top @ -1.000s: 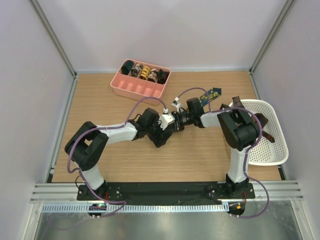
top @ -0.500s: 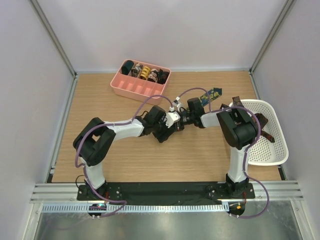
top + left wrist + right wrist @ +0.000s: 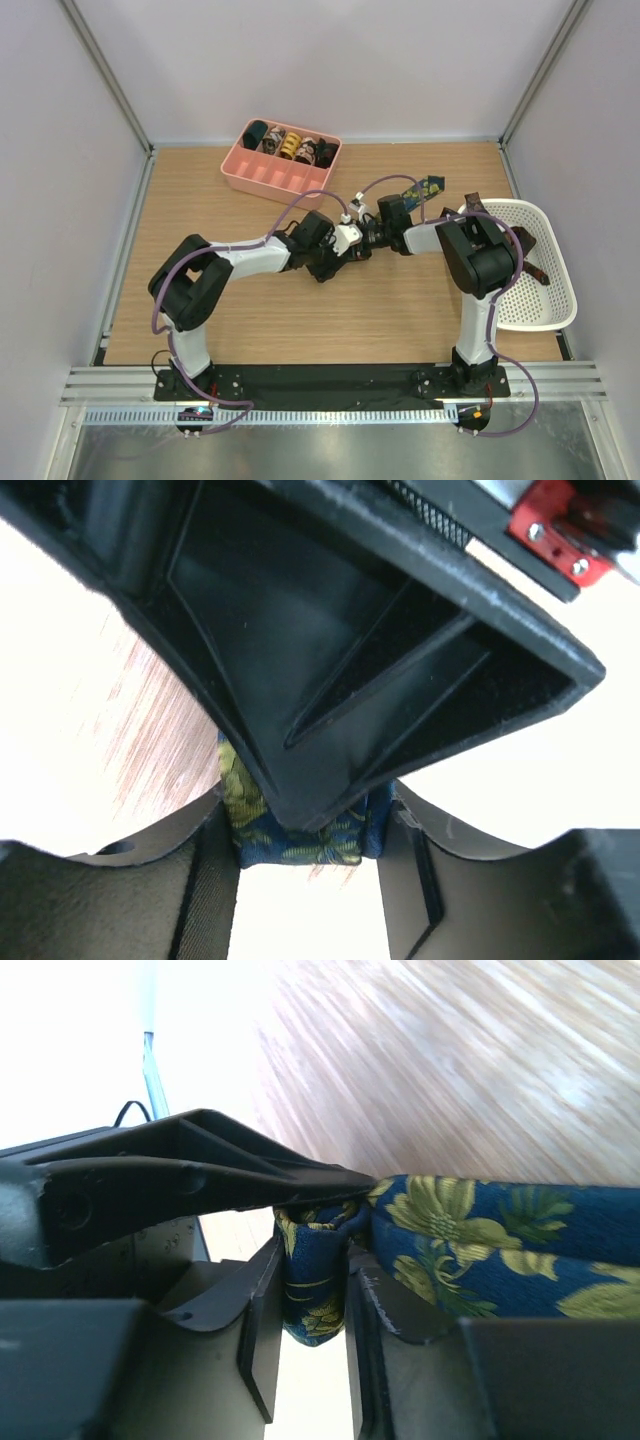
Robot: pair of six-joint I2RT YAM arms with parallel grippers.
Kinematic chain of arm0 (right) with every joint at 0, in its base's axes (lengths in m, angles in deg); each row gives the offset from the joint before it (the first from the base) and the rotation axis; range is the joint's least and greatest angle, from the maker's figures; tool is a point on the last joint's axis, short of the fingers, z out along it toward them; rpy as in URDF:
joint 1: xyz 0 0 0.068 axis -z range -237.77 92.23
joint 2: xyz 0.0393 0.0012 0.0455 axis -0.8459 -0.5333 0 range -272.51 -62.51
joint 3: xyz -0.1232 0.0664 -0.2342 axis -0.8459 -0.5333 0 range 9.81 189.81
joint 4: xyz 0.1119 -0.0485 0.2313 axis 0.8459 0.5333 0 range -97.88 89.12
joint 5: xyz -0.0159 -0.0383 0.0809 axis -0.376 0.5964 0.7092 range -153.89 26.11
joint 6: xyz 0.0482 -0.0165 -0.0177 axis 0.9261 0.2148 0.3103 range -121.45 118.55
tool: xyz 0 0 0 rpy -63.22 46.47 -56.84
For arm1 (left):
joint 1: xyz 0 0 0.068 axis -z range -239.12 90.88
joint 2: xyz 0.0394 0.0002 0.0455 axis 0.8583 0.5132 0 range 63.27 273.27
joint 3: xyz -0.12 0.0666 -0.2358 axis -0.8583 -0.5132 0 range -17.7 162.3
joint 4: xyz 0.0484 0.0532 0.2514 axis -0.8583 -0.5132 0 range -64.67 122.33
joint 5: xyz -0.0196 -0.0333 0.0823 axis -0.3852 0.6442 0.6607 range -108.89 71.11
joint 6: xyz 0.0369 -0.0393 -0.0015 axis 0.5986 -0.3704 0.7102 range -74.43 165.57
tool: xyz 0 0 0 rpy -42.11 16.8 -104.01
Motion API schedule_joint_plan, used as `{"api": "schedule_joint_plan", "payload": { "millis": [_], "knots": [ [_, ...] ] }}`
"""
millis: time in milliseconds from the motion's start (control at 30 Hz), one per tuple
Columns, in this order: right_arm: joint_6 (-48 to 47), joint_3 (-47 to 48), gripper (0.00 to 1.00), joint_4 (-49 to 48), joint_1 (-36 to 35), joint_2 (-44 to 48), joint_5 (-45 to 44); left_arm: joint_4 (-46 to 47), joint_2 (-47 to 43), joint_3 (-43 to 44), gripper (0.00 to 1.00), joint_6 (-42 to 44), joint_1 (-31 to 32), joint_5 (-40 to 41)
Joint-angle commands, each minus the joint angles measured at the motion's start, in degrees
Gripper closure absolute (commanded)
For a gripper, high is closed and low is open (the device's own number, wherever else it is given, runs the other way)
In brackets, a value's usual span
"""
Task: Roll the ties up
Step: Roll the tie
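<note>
- Top external view: the left gripper (image 3: 352, 246) and right gripper (image 3: 375, 236) meet tip to tip at the middle of the frame, low over the wooden tabletop (image 3: 200, 210).
- A navy necktie (image 3: 425, 187) of soft woven fabric with a yellow-green leaf print runs from between them toward the upper right. Its pointed end lies just left of the white plastic mesh basket (image 3: 560, 300).
- In the left wrist view, a small fold of the navy necktie sits at lower centre between the left fingers (image 3: 210, 880). This gripper is still closing and not yet clamped on the fold. How firmly it will grip cannot be told.
- In the right wrist view, the same fold is pinched between the right fingers (image 3: 262, 1330) at lower centre. The rest of the band trails off to the right edge.
- The fabric looks light, limp and smooth, so it is probably slippery, and a started coil would likely spring loose if freed.
- The best hold is judged to be across the flat sides of the wound core, not on the loose tail.
- A pink plastic compartment tray (image 3: 262, 180) at upper centre holds small coiled ties (image 3: 290, 146), and dark loose ties (image 3: 530, 255) lie in the basket.
</note>
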Motion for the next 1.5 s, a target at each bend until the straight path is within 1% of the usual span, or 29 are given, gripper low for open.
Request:
{"api": "schedule_joint_plan", "payload": {
  "millis": [0,67,133,367,400,433,467,633,667,700,733,800,867,933,967,1000,1067,1100,1133,1167,1200,1300,1467],
  "knots": [
    [-3.4,0.1,0.66,4.1,0.4,2.1,-4.3,-5.7,1.0,1.0,0.50,0.2,0.0,-0.5],
    [-4.6,0.9,0.63,6.4,0.4,1.7,-5.7,-6.2,1.3,1.6,0.53,0.2,0.0,-0.3],
    [-4.7,1.0,0.64,6.8,0.4,0.9,-6.2,-7.1,1.7,2.3,0.56,0.2,0.1,-0.6],
    [-6.0,2.5,0.60,10.3,0.4,0.4,-9.2,-8.6,2.7,3.5,0.56,0.5,0.5,0.0],
    [-6.2,2.5,0.56,10.9,0.4,0.5,-9.5,-9.1,2.8,3.7,0.56,0.5,0.6,0.2],
    [-6.3,2.5,0.47,11.1,0.4,1.0,-9.7,-9.3,3.0,3.9,0.56,0.5,0.7,0.1],
    [-6.4,2.4,0.42,11.5,0.5,1.3,-10.8,-9.4,3.2,4.1,0.56,0.4,0.7,0.0],
    [-6.9,2.8,0.42,13.6,0.4,2.4,-11.8,-11.0,4.6,5.5,0.56,0.3,0.8,0.4],
    [-7.0,2.8,0.44,13.7,0.4,2.9,-12.3,-11.3,4.7,5.9,0.56,0.4,0.8,0.5],
    [-7.3,2.9,0.48,14.5,0.4,3.1,-12.7,-11.9,5.2,6.4,0.56,0.3,0.8,0.6],
    [-7.5,3.0,0.49,14.8,0.5,3.2,-12.8,-12.2,5.4,6.6,0.57,0.2,0.8,0.9],
    [-7.7,2.9,0.48,15.5,0.5,3.2,-14.1,-13.1,5.9,7.3,0.57,0.1,0.8,1.2],
    [-7.6,2.4,0.44,15.5,0.4,3.2,-14.8,-13.7,6.2,8.0,0.57,0.1,0.8,1.7],
    [-7.6,1.8,0.43,15.5,0.5,3.3,-16.0,-14.4,6.5,8.4,0.58,0.3,0.8,1.8],
    [-7.5,1.8,0.45,15.5,0.6,3.2,-16.1,-14.6,6.4,8.5,0.58,0.2,0.9,1.8],
    [-7.5,1.8,0.54,15.5,0.5,2.9,-16.2,-14.9,6.6,8.7,0.58,0.3,1.0,2.1],
    [-7.5,2.4,0.63,15.5,0.5,2.5,-15.5,-15.1,6.5,9.0,0.56,0.1,1.0,2.3],
    [-7.5,2.5,0.68,15.5,0.5,2.0,-15.4,-15.2,6.4,9.0,0.52,0.0,0.9,2.1],
    [-7.4,2.8,0.69,15.5,0.6,1.2,-14.8,-15.2,6.1,9.2,0.49,-0.3,0.9,1.9],
    [-7.5,2.9,0.73,15.3,0.6,0.7,-14.6,-15.2,5.8,9.4,0.45,0.0,1.1,1.8],
    [-7.4,3.1,0.74,15.1,0.6,0.4,-14.2,-15.1,5.5,9.5,0.40,-0.1,1.0,1.6],
    [-7.2,3.2,0.75,14.4,0.5,-0.6,-13.2,-14.9,5.1,10.4,0.34,0.3,1.1,0.8],
    [-7.4,3.5,0.77,13.6,0.7,-1.5,-11.7,-15.8,6.3,13.4,0.32,0.9,1.1,0.4]
  ]
}}
